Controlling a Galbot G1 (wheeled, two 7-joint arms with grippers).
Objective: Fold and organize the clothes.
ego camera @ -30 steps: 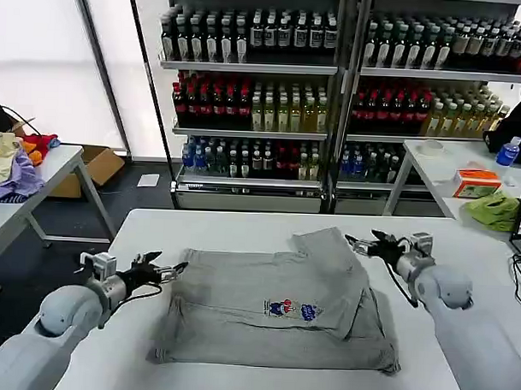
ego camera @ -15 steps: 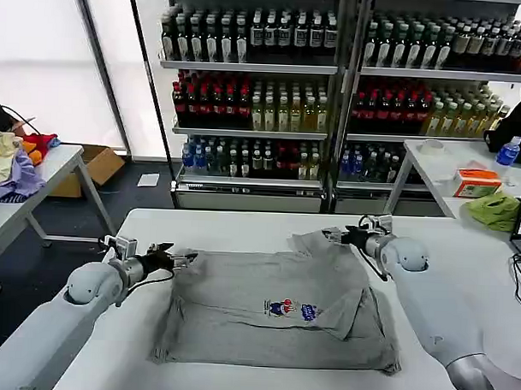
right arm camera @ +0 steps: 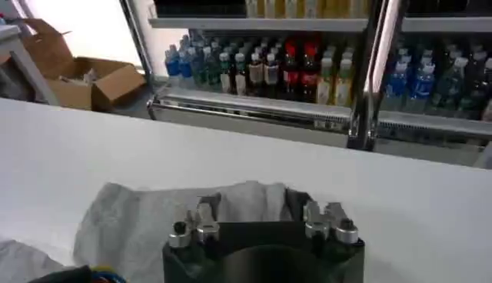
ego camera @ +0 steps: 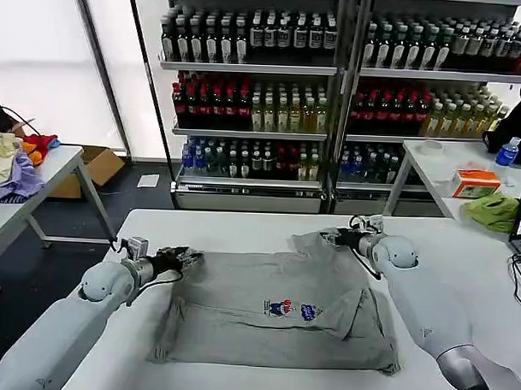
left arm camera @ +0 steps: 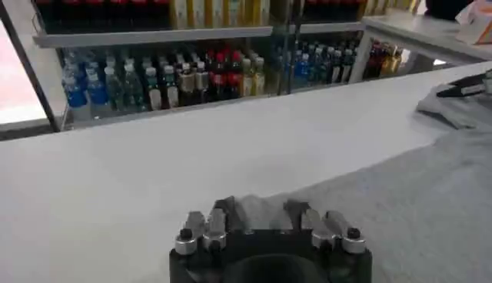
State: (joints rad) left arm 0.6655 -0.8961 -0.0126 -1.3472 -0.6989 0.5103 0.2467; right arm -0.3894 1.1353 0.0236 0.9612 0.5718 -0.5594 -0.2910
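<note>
On the white table [ego camera: 242,224] lies one grey shirt [ego camera: 273,311], the left gripper [ego camera: 179,261] pinching its far-left corner and the right gripper [ego camera: 334,236] clamped on its far-right sleeve edge.

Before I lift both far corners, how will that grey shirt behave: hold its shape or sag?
Likely floppy: the grey shirt lies flat with soft wrinkles and a folded-over flap, so it should sag between the left gripper and right gripper. Probably light, thin cotton. It may drag across the white table rather than slide cleanly.
</note>
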